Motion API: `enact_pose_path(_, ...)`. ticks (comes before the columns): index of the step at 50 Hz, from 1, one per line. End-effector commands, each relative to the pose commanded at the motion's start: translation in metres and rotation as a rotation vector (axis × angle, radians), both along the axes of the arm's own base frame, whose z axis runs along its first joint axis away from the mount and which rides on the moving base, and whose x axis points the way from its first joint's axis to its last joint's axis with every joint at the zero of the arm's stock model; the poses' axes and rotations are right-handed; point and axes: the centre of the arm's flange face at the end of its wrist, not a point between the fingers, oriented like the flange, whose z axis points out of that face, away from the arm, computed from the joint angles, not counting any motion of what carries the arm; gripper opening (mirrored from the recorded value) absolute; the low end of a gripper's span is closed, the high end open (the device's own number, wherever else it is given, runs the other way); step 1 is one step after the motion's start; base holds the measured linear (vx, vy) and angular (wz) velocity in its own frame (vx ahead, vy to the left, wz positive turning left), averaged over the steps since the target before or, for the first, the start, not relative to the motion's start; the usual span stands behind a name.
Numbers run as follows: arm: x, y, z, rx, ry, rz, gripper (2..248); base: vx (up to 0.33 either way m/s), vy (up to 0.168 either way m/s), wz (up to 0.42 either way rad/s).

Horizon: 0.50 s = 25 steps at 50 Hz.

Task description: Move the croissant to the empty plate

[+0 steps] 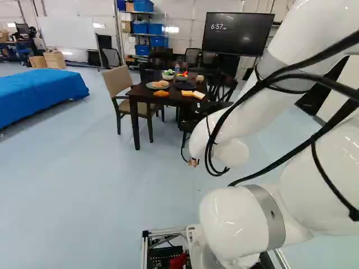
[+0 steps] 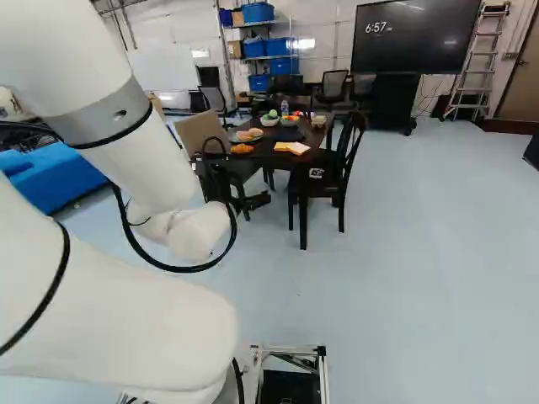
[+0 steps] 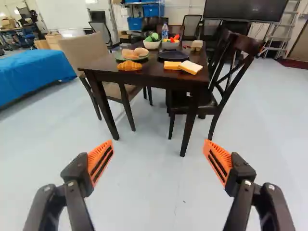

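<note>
Currently: croissant point(image 3: 129, 66) at table's point(image 3: 103, 67) near edge, jaws spread

Basically, the jaws of the gripper point(image 2: 246, 200) are seen spread wide, with the two orange pads point(image 3: 100, 161) well apart and only floor point(image 3: 154, 168) framed between them. The gripper is held short of the table, with the tabletop well ahead of it.

The croissant is placed on the bare tabletop, close to the near edge and nearer the near left corner than the near right one. Just behind it, a green plate point(image 3: 118, 56) is loaded with round buns point(image 3: 140, 51). The empty plate point(image 3: 173, 56) (dark, round) is set to the right of the green one, farther in from the near edge. Between it and that edge, a yellow slice point(image 3: 172, 65) and a pale-topped slice point(image 3: 191, 67) are laid, the latter toward the near right corner.

Farther back, a white bowl point(image 3: 151, 45) with green items and a second bowl point(image 3: 170, 45) with colourful items are lined up, with a bottle point(image 3: 164, 31) standing behind. A tan chair point(image 3: 86, 50) is parked along the left edge, a dark wooden chair point(image 3: 244, 42) along the right edge.
</note>
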Motion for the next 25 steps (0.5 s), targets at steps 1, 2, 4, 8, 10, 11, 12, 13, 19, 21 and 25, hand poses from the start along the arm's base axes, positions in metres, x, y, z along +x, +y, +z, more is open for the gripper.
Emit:
enact_pose_path(1,0.0000,0.0000,0.0000,0.000,0.000,0.000,247,0.284,0.005,-0.022)
enact_pose_path(2,0.0000,0.0000,0.0000,0.000,0.000,0.000,247,0.234,0.004,-0.014)
enact_pose_path(4,0.0000,0.0000,0.0000,0.000,0.000,0.000,247,0.248,0.002,-0.023)
enact_pose_path(8,0.0000,0.0000,0.0000,0.000,0.000,0.000,247,0.274,0.000,-0.014)
enact_pose_path(10,0.0000,0.0000,0.0000,0.000,0.000,0.000,247,0.255,-0.001,-0.026)
enact_pose_path(11,0.0000,0.0000,0.0000,0.000,0.000,0.000,247,0.260,0.001,-0.031)
enact_pose_path(12,0.0000,0.0000,0.0000,0.000,0.000,0.000,247,0.255,0.002,-0.013)
enact_pose_path(13,0.0000,0.0000,0.0000,0.000,0.000,0.000,247,0.248,0.007,-0.009)
enact_pose_path(19,0.0000,0.0000,0.0000,0.000,0.000,0.000,247,0.263,0.002,-0.014)
enact_pose_path(21,0.0000,0.0000,0.0000,0.000,0.000,0.000,247,0.267,0.001,-0.019)
enact_pose_path(25,0.0000,0.0000,0.0000,0.000,0.000,0.000,247,0.257,0.004,-0.017)
